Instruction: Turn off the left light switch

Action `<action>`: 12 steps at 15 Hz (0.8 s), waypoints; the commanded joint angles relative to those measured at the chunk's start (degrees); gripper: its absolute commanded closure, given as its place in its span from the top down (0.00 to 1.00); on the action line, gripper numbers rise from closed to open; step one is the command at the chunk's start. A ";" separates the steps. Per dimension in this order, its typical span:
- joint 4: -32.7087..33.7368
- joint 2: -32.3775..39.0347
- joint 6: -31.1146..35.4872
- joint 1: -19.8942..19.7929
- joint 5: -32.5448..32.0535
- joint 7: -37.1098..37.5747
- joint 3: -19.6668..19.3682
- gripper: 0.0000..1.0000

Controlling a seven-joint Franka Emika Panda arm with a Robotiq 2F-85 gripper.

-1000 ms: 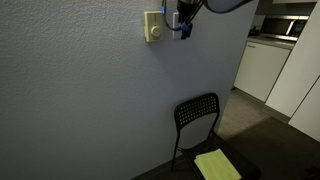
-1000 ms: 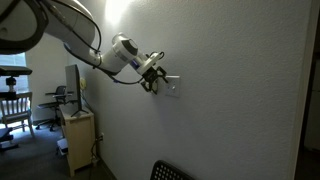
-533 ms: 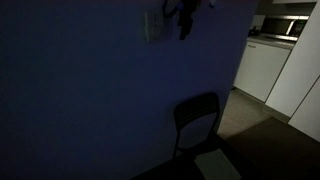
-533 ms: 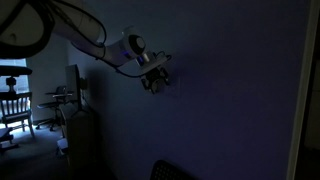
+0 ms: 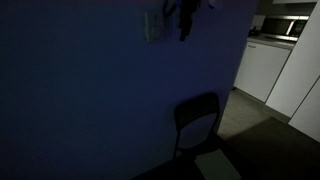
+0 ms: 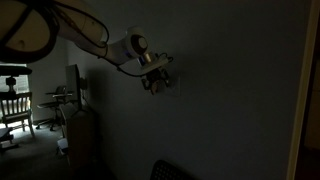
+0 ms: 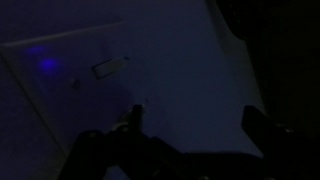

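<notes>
Dim room; textured wall (image 5: 90, 100) in near darkness in both exterior views.

- Robot arm (image 6: 95, 35): pale, reaches across to the wall at upper height.
- Gripper (image 7: 195, 125): released, its two dark fingers (image 7: 135, 118) standing well apart and holding nothing. It is seen at the wall in both exterior views (image 5: 185, 20) (image 6: 153, 84). Whether a fingertip touches the wall cannot be told.
- Left light switch (image 7: 110, 67): small flat rocker in a pale wall plate, seen in the wrist view above the left finger and apart from it. A faint blue glow (image 7: 45, 66) lies to its left on the same plate.
- Narrow wall plate (image 5: 152, 27): pale, just beside the gripper.
- Black chair (image 5: 197, 118): stands against the wall below the gripper, with a pale item (image 5: 215, 165) on the seat.
- Lit kitchen (image 5: 285, 25): at the far edge, with white cabinets (image 5: 262, 70).
- Wooden chair (image 6: 12, 105): near a window.
</notes>
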 commanded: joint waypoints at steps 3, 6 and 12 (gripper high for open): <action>-0.94 -0.51 -1.40 0.45 -0.41 3.13 -0.50 1.00; -5.34 -3.98 -0.05 1.09 -1.05 6.84 -0.30 1.00; -13.60 -9.60 1.02 2.86 -1.28 12.30 0.03 1.00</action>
